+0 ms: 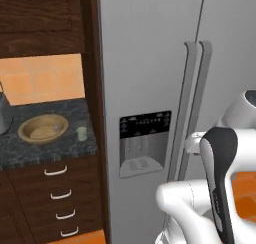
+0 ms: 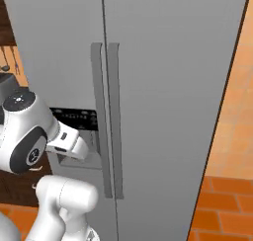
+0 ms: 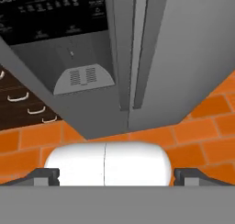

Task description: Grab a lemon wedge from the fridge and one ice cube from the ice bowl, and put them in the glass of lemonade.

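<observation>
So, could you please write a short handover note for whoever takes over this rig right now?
Gripper: open, holding nothing, facing the lower part of the fridge near its two handles.
Fridge: both doors shut; the lemon wedge cannot be seen.
Ice bowl: on the dark counter left of the fridge, with the glass of lemonade just right of it. No ice cube can be made out.
Done: nothing yet.
Left: open the fridge, take a wedge, drop it in the glass; then add one ice cube.
</observation>
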Robot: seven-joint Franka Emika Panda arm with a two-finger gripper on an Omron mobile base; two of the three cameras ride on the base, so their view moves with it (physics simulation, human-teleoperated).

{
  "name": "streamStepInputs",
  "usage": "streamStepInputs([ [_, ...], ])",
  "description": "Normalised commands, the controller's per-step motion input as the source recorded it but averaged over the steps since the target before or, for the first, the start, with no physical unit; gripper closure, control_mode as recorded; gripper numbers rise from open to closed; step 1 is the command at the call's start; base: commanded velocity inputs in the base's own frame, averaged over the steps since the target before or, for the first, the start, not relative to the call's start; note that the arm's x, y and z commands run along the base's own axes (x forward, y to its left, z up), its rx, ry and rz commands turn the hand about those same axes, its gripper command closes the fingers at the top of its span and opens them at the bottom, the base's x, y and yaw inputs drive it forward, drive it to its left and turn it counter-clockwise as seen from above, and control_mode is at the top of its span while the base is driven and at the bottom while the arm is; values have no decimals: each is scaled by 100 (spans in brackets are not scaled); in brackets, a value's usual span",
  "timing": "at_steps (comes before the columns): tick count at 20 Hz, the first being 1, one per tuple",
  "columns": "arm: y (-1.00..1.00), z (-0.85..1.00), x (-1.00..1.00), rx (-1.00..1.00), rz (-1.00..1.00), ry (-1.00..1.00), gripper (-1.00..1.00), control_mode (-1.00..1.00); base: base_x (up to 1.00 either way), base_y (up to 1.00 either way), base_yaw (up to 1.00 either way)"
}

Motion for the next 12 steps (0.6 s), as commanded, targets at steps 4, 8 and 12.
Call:
streamStepInputs([
  [4, 0, 0, 0, 0, 0, 0, -100, 100, -9, -66, 22],
  [8, 0, 0, 0, 0, 0, 0, -100, 100, -62, -13, 1],
  [12, 0, 0, 0, 0, 0, 0, -100, 100, -100, 0, 5],
])
